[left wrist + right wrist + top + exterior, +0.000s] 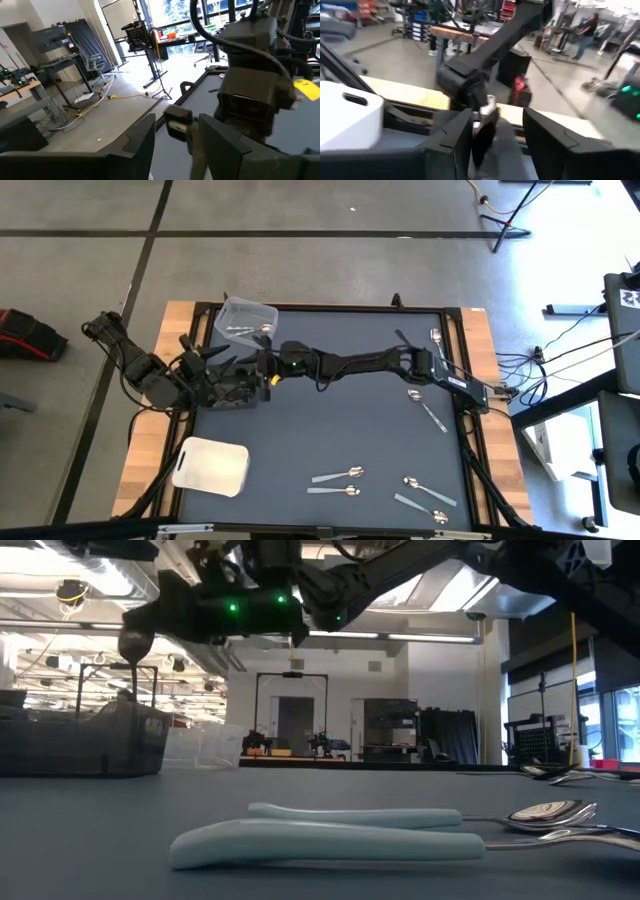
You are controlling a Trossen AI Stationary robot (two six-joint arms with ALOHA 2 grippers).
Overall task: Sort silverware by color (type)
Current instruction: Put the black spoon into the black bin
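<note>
My right arm reaches across the table, and my right gripper point(266, 370) point(497, 117) stands level just on the near side of the clear tub point(247, 320) point(85, 740). It faces my left gripper point(238, 376) point(176, 127). Both wrist views show the fingers parted. A dark-looking spoon point(482, 137) point(135, 643) stands upright in the air between my right fingers, with a thin stem below a rounded blob. Silver pieces lie in the tub. Several spoons with pale blue handles point(335, 476) point(330, 838) lie flat near the near edge. The white tray point(210, 465) sits at the near left. My right gripper has the dark spoon between its parted fingers, close beside one finger point(462, 132), with a clear gap to the other. Whether a finger touches it, and what bears it, I cannot tell. My left gripper's contact with the spoon cannot be told either.
Two silver spoons point(428, 410) point(436, 337) and a dark utensil point(405, 338) lie on the mat's right side, close to the right arm's base. The mat's middle is bare between the arms and the near spoons. Cables hang off the right edge.
</note>
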